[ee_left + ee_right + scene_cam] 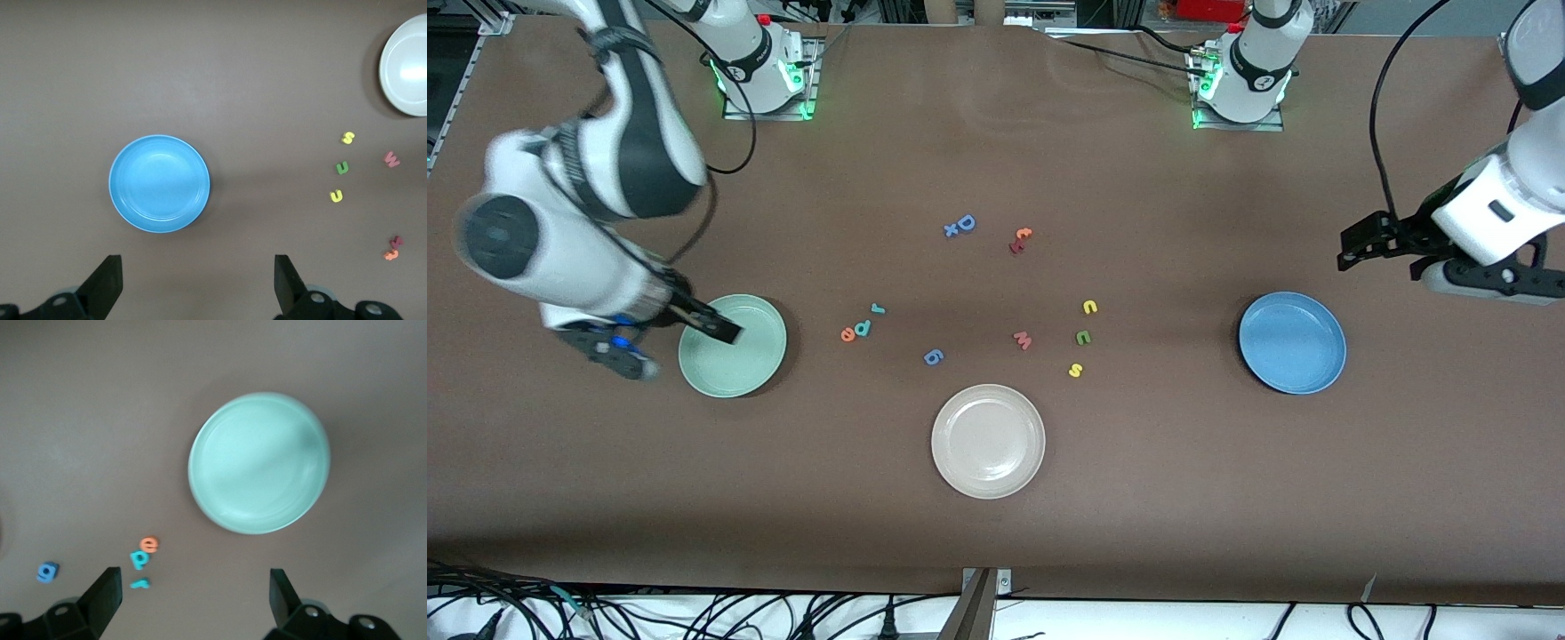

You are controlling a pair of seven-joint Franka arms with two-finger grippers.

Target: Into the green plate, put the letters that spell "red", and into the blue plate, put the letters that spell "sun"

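Hovering: my right gripper [725,331] hangs over the green plate [760,364], fingers spread wide with nothing between them
Left gripper: my left gripper [1352,244] waits in the air toward the left arm's end of the table, above bare table just beside the blue plate [1292,342], fingers spread, holding nothing
Green plate: at the right arm's end of the table, nothing in it
Blue plate: at the left arm's end, nothing in it
"red" letters: teal r [878,309], teal-blue d [862,327] and orange e [847,335] lie in a short slanted row, between the green plate and the table's middle; the r is farthest from the front camera, the e nearest
"sun" letters: yellow u [1089,307], green n [1083,338] and yellow s [1075,371] lie in a row running toward the front camera, u farthest, s nearest; they are between the pink w [1023,340] and the blue plate
White plate: white plate [988,441] sits nearest the front camera
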